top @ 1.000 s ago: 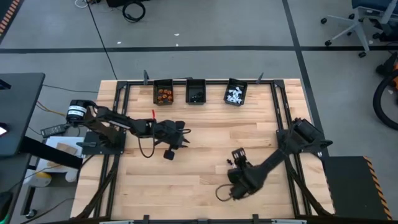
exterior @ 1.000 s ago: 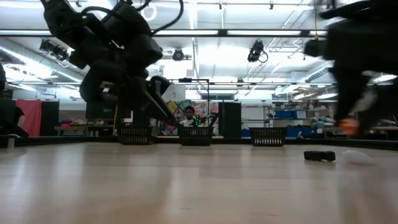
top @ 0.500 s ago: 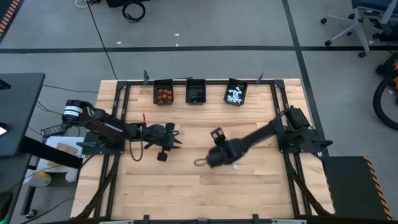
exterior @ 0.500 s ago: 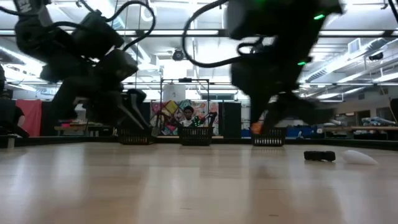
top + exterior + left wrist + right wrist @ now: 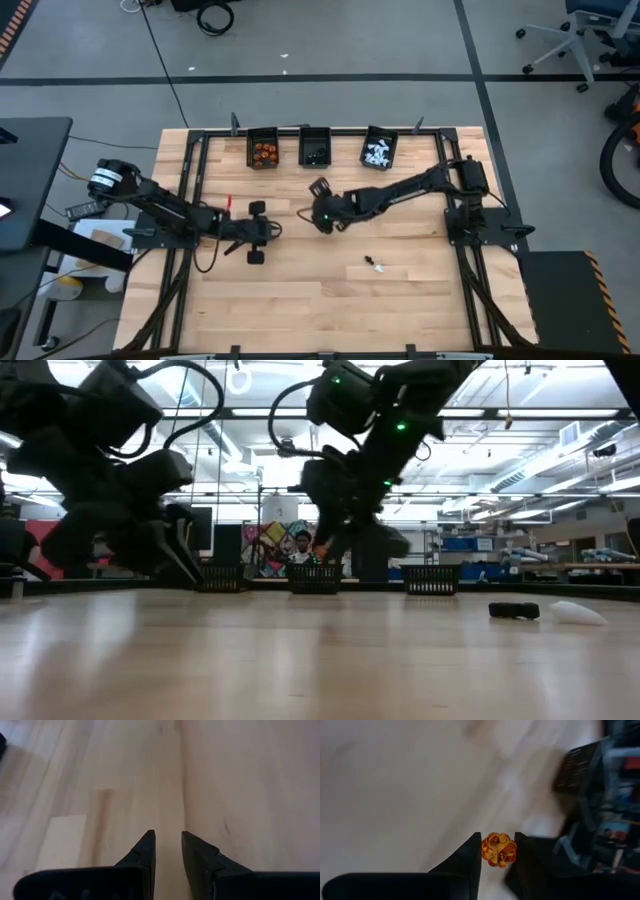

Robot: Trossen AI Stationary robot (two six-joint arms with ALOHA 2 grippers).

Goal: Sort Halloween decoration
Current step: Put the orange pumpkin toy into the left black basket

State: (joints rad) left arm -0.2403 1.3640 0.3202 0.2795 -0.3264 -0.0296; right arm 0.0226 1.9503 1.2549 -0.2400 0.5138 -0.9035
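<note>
My right gripper (image 5: pixel 498 840) hangs above the table's middle (image 5: pixel 322 218), a little short of the bins, shut on a tiny orange trinket (image 5: pixel 498 849). A black trinket (image 5: pixel 514 610) and a white one (image 5: pixel 578 612) lie loose on the table, right of the middle (image 5: pixel 375 264). My left gripper (image 5: pixel 167 837) is low over the table's left part (image 5: pixel 270 229). Its fingers stand a narrow gap apart with nothing between them. My right gripper pinches the orange trinket by two opposite sides (image 5: pixel 485 849) between its two fingertips. The fingers slant downward. The trinket is lifted clear of the table.
Three small black bins stand in a row at the far edge: one with orange pieces (image 5: pixel 263 152), one with black pieces (image 5: pixel 315 150), one with white pieces (image 5: pixel 380 151). A black frame (image 5: pixel 195 180) runs along the table's sides. A person (image 5: pixel 303 544) shows in the room beyond.
My right gripper has swung from the table's near right part toward the far edge and the left, toward the bins, carrying the orange trinket clear of the table; its wrist has rolled. My left gripper has drawn back toward the table's left edge and sunk a little.
</note>
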